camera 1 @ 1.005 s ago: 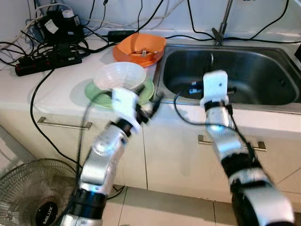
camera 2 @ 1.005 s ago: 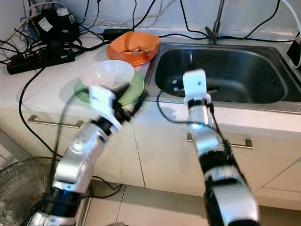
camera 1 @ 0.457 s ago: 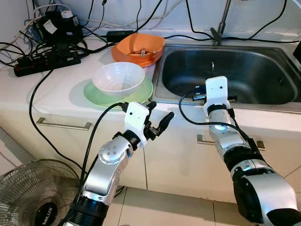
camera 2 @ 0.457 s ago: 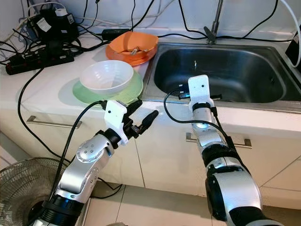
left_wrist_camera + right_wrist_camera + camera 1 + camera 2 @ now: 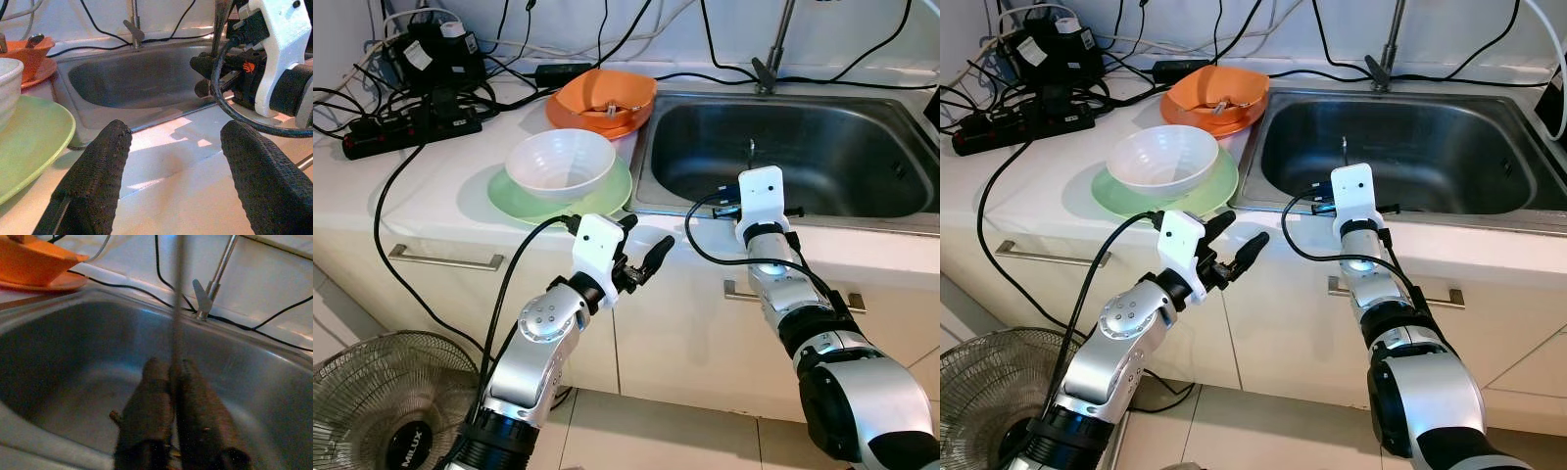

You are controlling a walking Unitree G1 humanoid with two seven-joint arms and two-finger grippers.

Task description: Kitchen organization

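Nearest us, left pincer (image 5: 644, 257) spread wide, empty, at the table (image 5: 440, 186) front edge. White bowl (image 5: 560, 164) on green plate (image 5: 514, 199) lies just beyond, to its left; left arm nearer. Right pincer (image 5: 172, 396) clamps a thin upright rod (image 5: 178, 308), long axis vertical, over the sink (image 5: 1489, 201). Wrist view shows this grip; head views hide it.

White bowl (image 5: 560, 163) upright on green plate (image 5: 514, 198) on the counter (image 5: 431, 186) left of the steel sink (image 5: 803, 147), orange bowl (image 5: 604, 95) on orange plate behind them, thin metal rod (image 5: 177, 308) upright over sink.
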